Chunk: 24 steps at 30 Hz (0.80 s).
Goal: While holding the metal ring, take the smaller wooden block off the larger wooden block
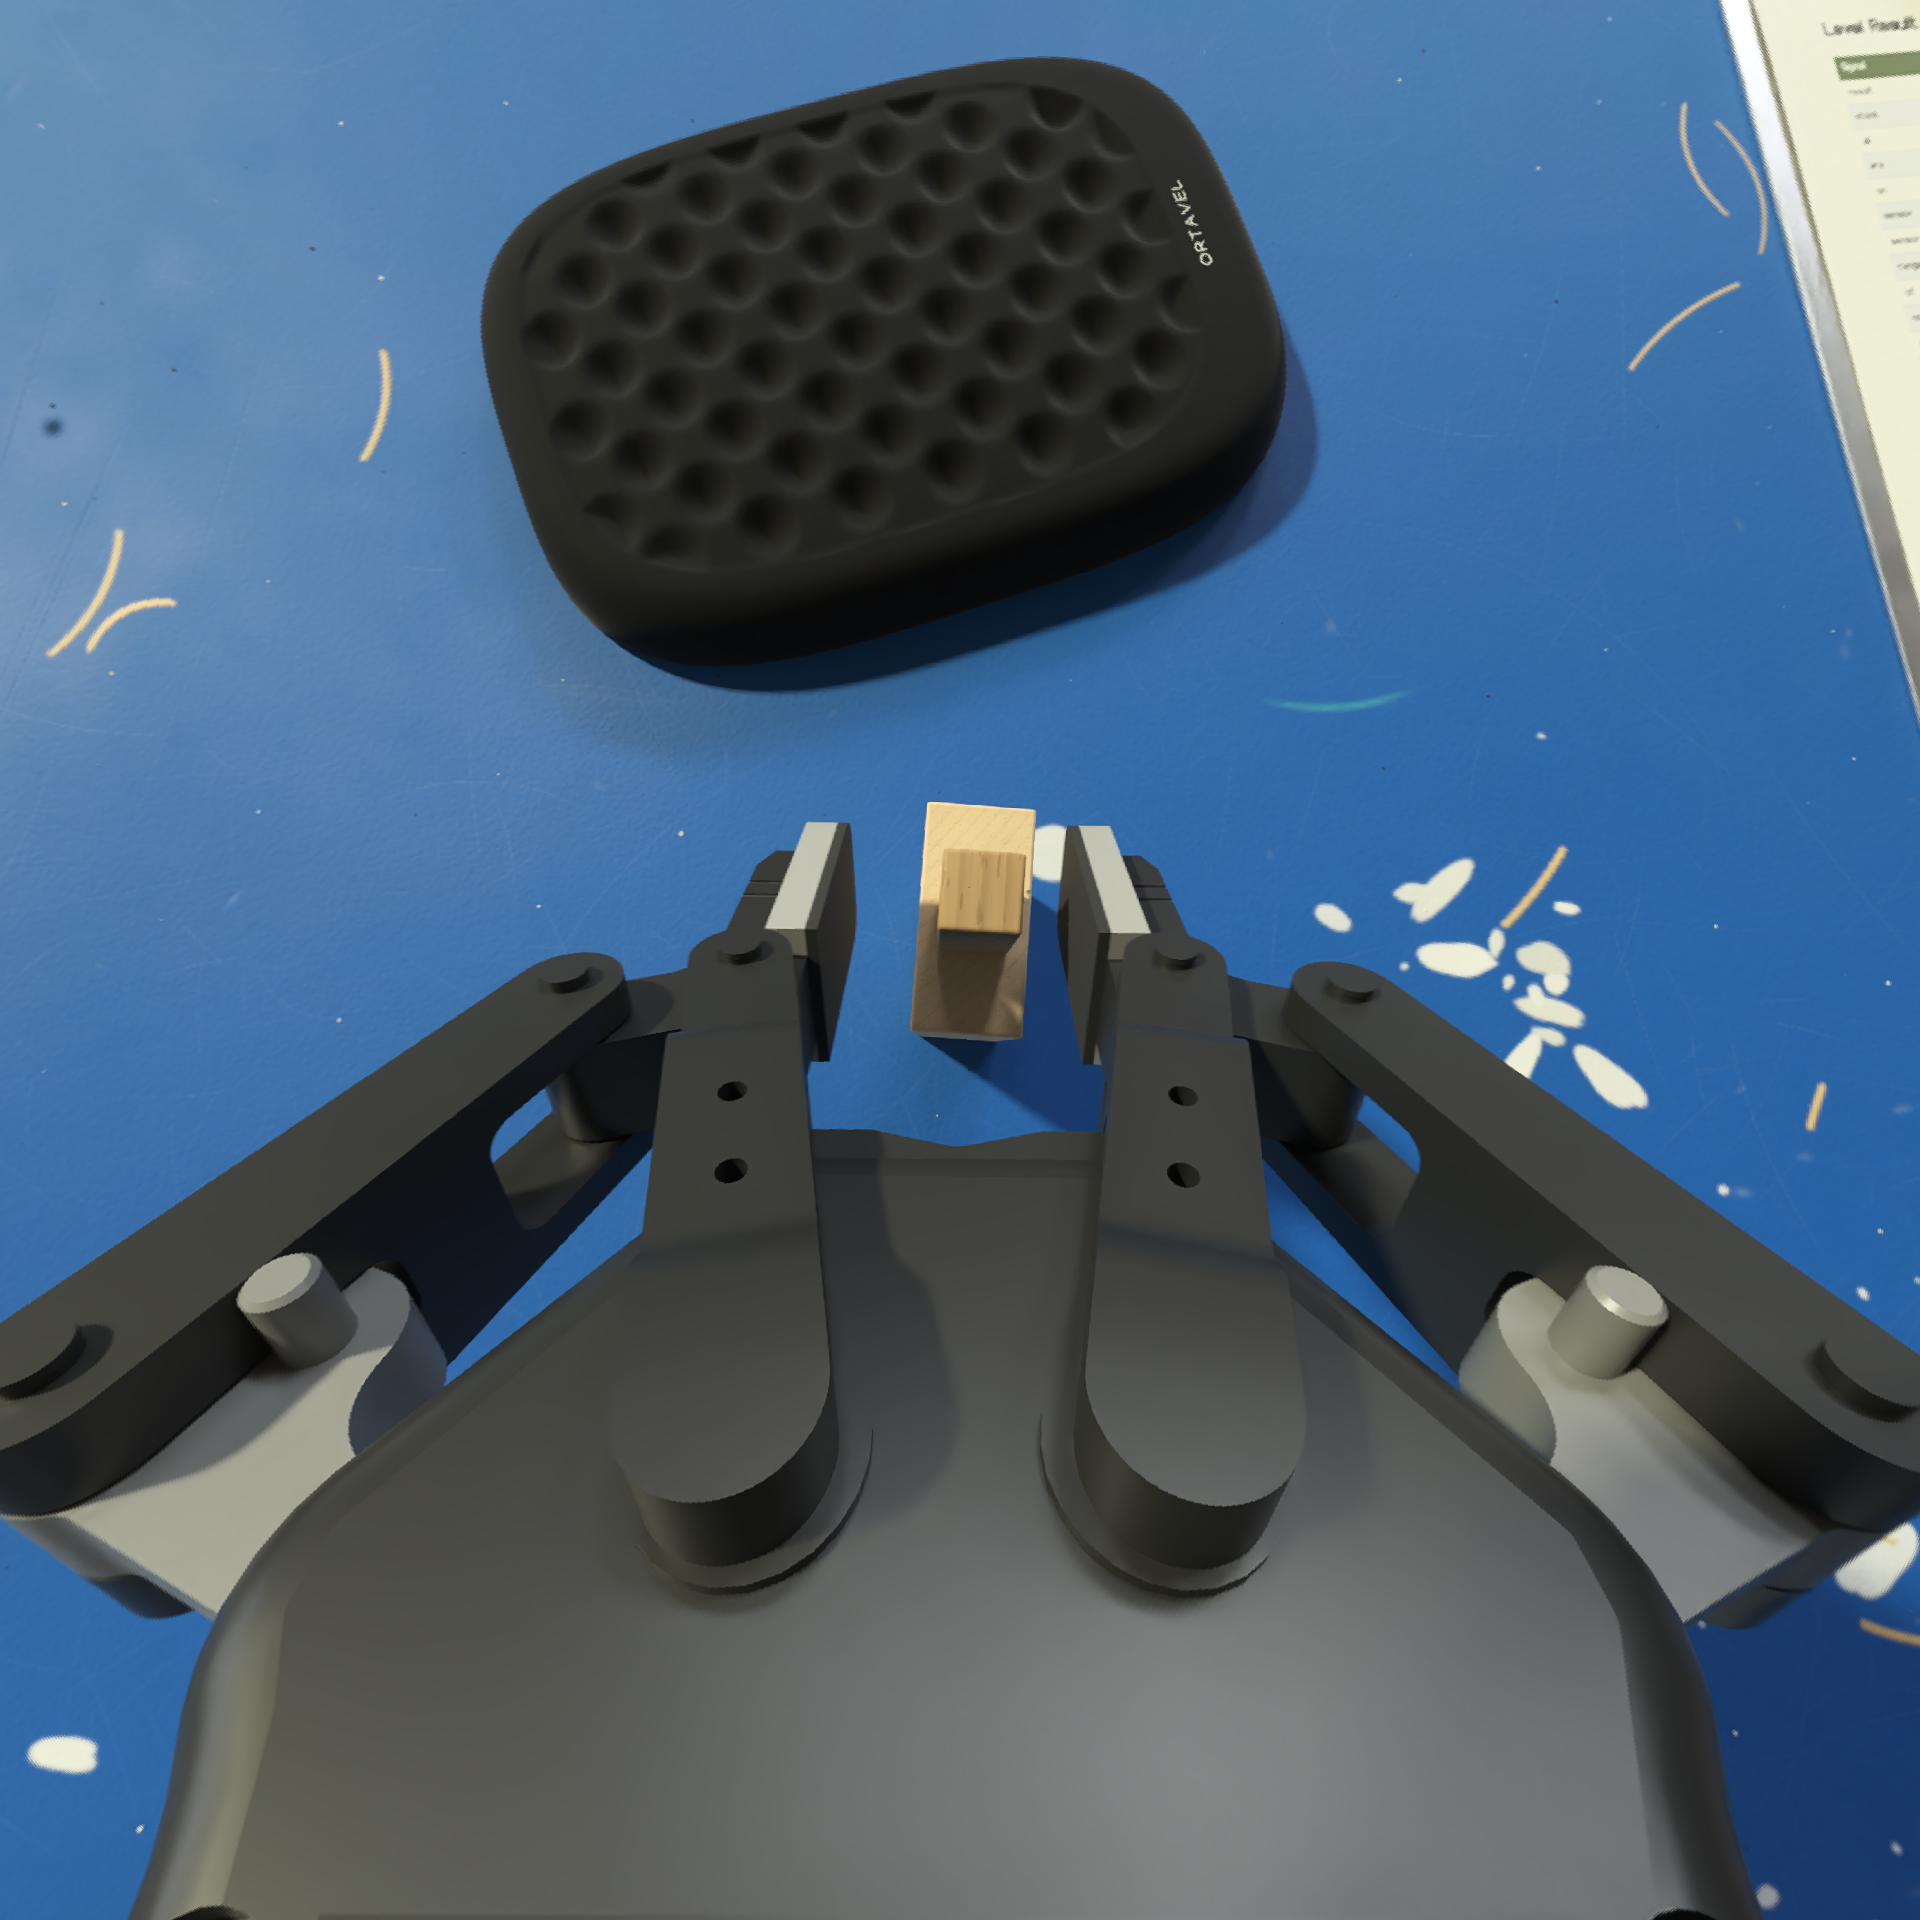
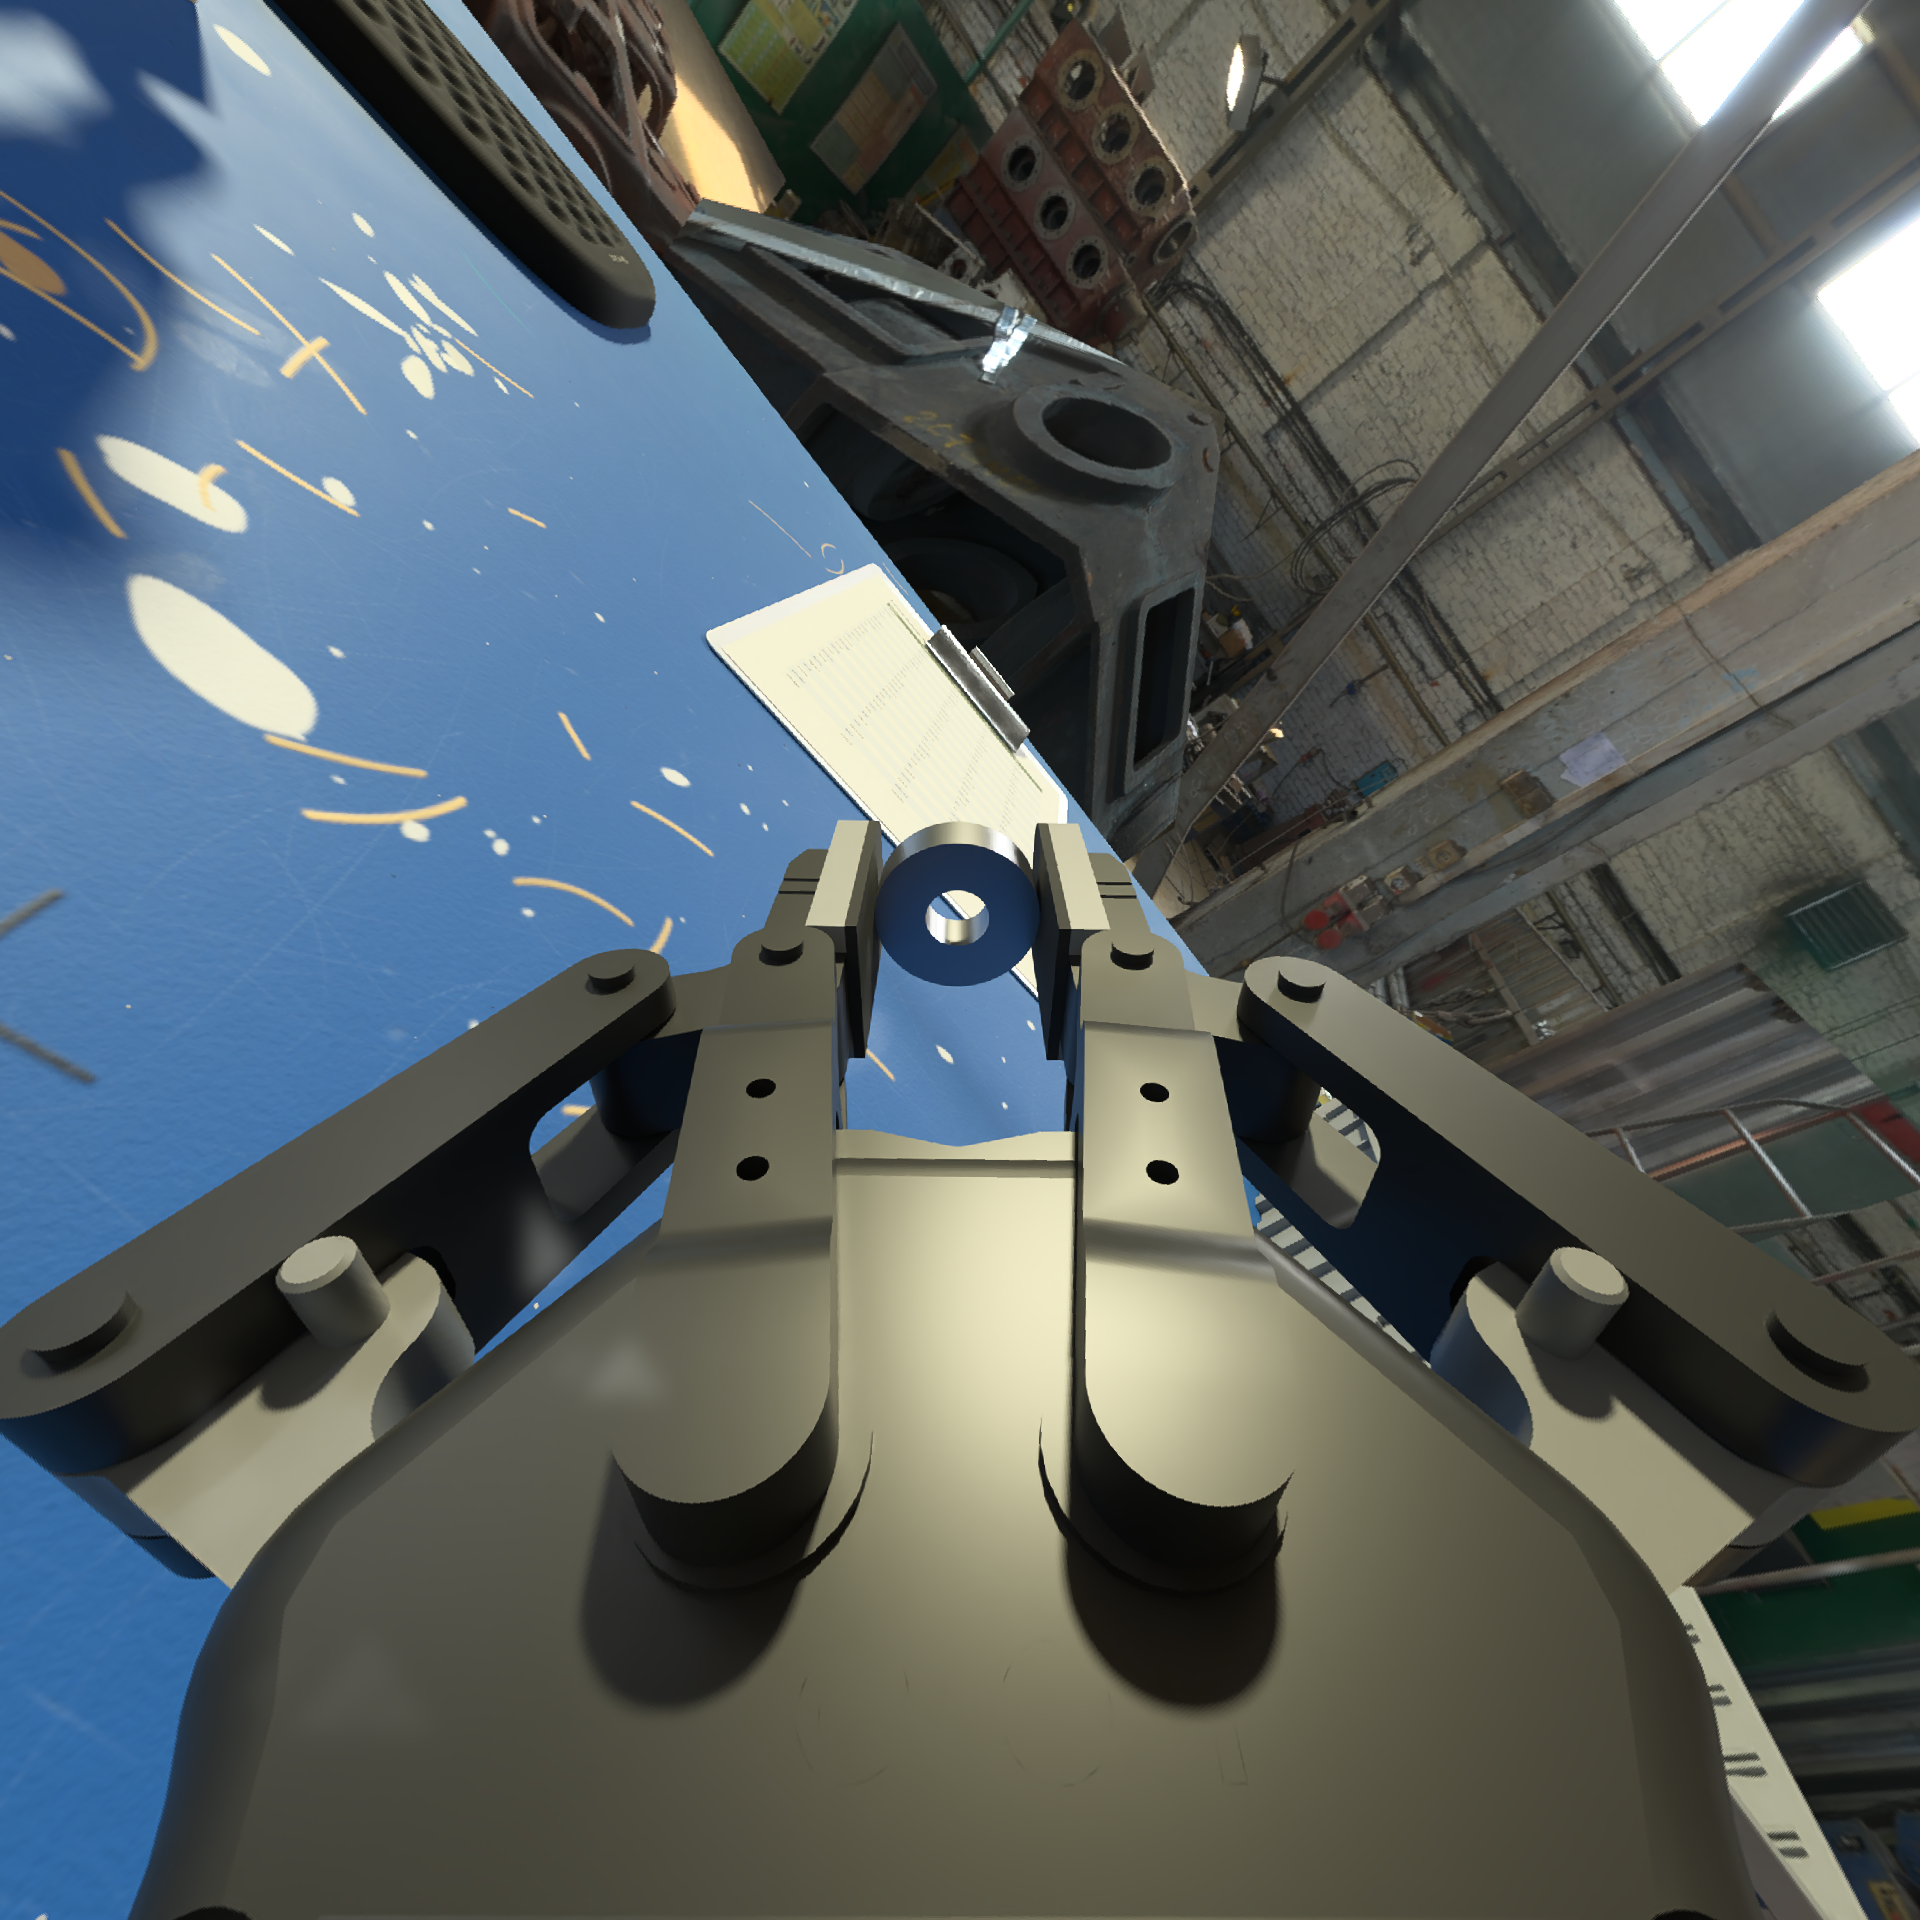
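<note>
In the left wrist view, the smaller wooden block (image 1: 981,888) sits on top of the larger wooden block (image 1: 968,987), which lies flat on the blue table. My left gripper (image 1: 958,894) is open, above the blocks, with a finger on each side and a gap to both. In the right wrist view, my right gripper (image 2: 958,909) is shut on the metal ring (image 2: 958,914), held by its rim above the table with its hole facing the camera.
A black dimpled pad (image 1: 873,353) lies beyond the blocks; it also shows in the right wrist view (image 2: 488,156). A clipboard with paper lies at the table's right edge (image 1: 1860,208) and shows in the right wrist view (image 2: 894,707). The table (image 1: 312,831) bears paint marks.
</note>
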Available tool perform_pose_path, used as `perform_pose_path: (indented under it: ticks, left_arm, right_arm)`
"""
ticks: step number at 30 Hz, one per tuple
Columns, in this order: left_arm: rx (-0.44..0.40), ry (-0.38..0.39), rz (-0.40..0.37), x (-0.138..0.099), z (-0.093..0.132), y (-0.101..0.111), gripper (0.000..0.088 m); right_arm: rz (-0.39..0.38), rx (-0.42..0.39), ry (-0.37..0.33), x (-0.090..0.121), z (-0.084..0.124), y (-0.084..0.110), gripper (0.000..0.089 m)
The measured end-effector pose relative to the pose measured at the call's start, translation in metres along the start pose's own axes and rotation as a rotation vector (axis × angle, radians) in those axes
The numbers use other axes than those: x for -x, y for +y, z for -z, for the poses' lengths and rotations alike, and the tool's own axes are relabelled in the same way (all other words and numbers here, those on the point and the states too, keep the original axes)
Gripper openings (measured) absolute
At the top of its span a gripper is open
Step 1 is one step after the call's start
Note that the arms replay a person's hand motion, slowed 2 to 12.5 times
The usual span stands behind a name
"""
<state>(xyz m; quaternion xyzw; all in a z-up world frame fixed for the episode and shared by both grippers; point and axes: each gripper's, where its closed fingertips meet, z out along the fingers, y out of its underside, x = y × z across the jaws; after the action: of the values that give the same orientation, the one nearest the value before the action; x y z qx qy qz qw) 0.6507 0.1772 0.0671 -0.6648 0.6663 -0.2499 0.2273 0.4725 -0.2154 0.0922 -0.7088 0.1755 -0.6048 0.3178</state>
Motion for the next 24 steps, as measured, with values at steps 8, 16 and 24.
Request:
perform_pose_path:
  ticks: [8,16,24]
  left_arm:
    - [-0.02,0.017,-0.032,-0.004,0.001,-0.003,0.0163]
    - [-0.102,0.018,-0.119,-0.005,0.013,-0.012,0.0125]
    - [-0.12,0.036,-0.184,-0.005,0.021,-0.017,0.0126]
  right_arm:
    - [-0.018,0.0,-0.009,0.0,0.0,0.001,0.026]
    - [-0.004,0.002,-0.014,0.002,-0.001,0.001,0.026]
    - [0.012,0.002,-0.014,0.004,0.0,0.0,0.026]
